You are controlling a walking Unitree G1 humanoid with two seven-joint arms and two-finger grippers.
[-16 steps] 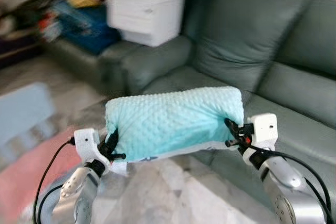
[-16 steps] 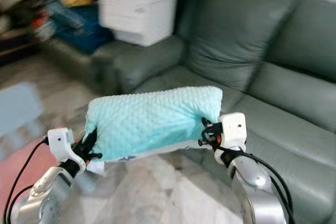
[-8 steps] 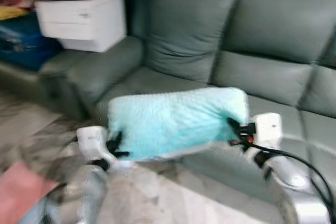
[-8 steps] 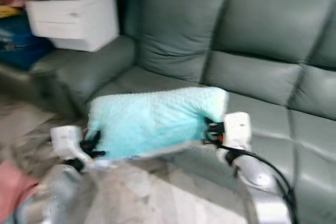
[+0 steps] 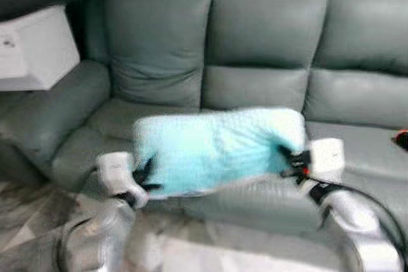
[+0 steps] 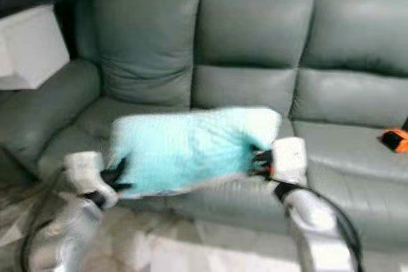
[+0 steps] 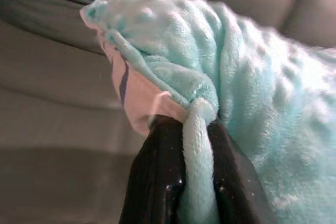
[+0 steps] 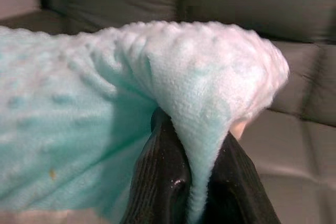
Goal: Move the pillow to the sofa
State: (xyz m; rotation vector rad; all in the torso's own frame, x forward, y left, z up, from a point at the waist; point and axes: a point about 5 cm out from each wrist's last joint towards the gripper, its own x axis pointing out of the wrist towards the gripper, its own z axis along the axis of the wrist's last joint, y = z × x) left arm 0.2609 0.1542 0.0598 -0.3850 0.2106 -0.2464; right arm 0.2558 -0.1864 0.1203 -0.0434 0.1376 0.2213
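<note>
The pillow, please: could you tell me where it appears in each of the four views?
Left eye view: pillow centre, before the sofa.
Right eye view: centre-left.
Left wrist view: fills the right side, fold pinched.
Right wrist view: across the middle.
Shared landmark: the grey-green sofa.

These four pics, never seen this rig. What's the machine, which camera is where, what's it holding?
A humanoid robot with two silver arms, each ending in a gripper with two black fingers. The two wide pictures come from a stereo camera on its head, looking forward and down. The two close-ups come from cameras on each wrist, looking along the fingers.

It carries a mint-green dimpled plush pillow in the air before a grey-green leather sofa. The left gripper pinches one end, the right gripper the other; the wrist views show fabric clamped between the fingers. A small orange object lies on the sofa seat at the robot's right, and a white box sits by the armrest at its left.
</note>
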